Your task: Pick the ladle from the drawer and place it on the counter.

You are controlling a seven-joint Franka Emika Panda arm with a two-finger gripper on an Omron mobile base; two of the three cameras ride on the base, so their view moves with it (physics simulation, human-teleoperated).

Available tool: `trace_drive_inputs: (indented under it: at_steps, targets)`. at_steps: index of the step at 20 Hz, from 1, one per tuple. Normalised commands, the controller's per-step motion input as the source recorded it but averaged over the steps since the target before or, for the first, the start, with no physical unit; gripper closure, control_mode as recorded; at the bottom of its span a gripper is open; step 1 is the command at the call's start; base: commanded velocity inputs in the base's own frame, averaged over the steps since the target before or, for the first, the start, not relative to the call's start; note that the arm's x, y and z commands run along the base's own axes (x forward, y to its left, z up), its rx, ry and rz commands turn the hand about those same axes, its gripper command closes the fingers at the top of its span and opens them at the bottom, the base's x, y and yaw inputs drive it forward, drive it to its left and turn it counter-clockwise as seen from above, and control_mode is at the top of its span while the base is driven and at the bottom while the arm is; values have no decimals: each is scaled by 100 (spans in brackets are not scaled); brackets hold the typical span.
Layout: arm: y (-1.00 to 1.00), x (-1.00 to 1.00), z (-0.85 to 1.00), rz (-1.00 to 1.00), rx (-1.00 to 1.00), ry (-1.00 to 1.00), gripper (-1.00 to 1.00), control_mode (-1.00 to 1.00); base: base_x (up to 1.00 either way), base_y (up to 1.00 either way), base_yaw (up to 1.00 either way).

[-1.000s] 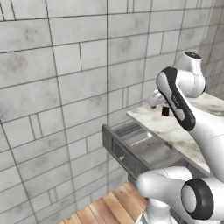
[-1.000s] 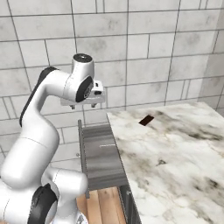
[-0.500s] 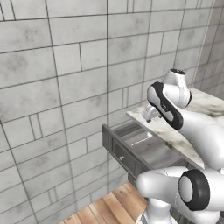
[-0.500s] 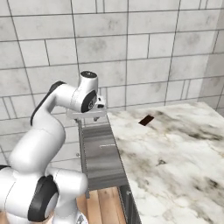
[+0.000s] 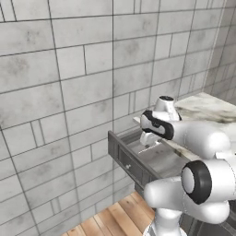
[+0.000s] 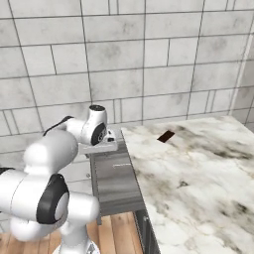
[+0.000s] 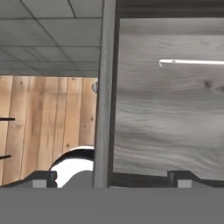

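Observation:
The drawer (image 6: 115,184) stands pulled out beside the counter (image 6: 198,183), its grey floor bare apart from the ladle (image 6: 120,165), a thin pale stick lying crosswise. In the hand view the ladle (image 7: 192,62) lies toward the upper right of the drawer floor (image 7: 166,122), and the front panel (image 7: 105,87) with its small knob (image 7: 94,87) runs down the middle. My gripper (image 7: 111,178) hangs open above the drawer's front part, with nothing between its fingers. From the base views the gripper (image 6: 109,148) (image 5: 148,139) sits low over the drawer (image 5: 159,159).
A small dark brown block (image 6: 166,136) lies on the counter near the tiled wall (image 6: 149,74). Wooden floor (image 7: 48,122) shows beyond the drawer front. My own arm (image 5: 193,136) crosses above the drawer and counter edge (image 5: 203,103).
The arm has swung down from above the counter edge, bringing the hand low over the open drawer. The drawer and ladle have not moved.

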Motion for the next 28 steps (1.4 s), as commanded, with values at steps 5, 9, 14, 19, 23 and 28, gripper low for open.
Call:
trace_drive_inputs:
  at_steps: [5,9,14,19,23,28]
  targets:
    - [31,16,-96,0,-2,14,-100,-100,0,0,0]
    - [18,12,-87,0,0,12,-100,-100,0,0,0]
    - [17,3,-83,0,0,10,-100,-100,0,0,0]
    - [55,-18,-63,5,0,5,-100,-100,0,0,0]
    - [100,-47,-29,12,0,0,-100,-100,0,0,0]
    - [100,-22,-1,11,-8,-7,-100,-100,0,0,0]
